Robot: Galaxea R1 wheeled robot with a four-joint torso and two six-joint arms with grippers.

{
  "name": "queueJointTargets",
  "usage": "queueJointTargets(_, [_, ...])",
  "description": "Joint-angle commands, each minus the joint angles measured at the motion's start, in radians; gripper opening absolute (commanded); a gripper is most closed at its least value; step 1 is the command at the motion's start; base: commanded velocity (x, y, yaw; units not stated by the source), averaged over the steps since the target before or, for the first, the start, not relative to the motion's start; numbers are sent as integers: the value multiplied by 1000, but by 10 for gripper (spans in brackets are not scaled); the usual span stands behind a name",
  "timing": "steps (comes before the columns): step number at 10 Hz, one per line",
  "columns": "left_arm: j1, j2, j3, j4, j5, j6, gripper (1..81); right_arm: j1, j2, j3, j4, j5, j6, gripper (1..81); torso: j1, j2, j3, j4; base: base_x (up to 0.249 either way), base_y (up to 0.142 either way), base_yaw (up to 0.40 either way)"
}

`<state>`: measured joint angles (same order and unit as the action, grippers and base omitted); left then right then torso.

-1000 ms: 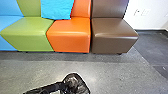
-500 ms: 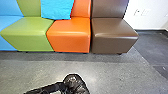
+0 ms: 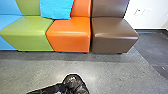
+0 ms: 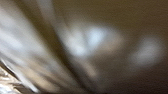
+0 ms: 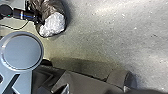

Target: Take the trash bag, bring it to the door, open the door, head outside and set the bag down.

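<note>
I have the dark trash bag (image 3: 76, 85) low in my head view, beyond the end of the left arm (image 3: 46, 89), which reaches up to it; I can't tell whether either set of jaws is spread or pressed together. Past the bag lies grey floor (image 3: 107, 68), then brown (image 3: 112, 36), orange (image 3: 68, 35) and green (image 3: 28, 27) seats, with a bright blue cushion (image 3: 56, 8) above.

Head view down toward seats (image 3: 112, 32)

Seats (image 3: 113, 28): stood in line, blue, green, orange, brown
Cushion (image 3: 56, 8): leaned, blue, on two seats
Wall (image 3: 141, 21): was white
Floor (image 3: 37, 70): was grey
</note>
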<state>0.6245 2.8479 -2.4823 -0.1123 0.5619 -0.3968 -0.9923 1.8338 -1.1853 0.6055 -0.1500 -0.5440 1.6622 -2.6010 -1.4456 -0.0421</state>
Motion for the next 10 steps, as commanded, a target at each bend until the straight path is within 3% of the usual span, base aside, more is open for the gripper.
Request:
queueJointTargets(1, [-19,-14,-21,59,118,-5,10,45,-63,23,20,-85,3,811,-61,94,0,0,0,0,0])
queueJointTargets(10, [13,-17,-21,82,115,2,10,34,-46,7,16,-85,1,811,-268,431,-3,0,0,0,0])
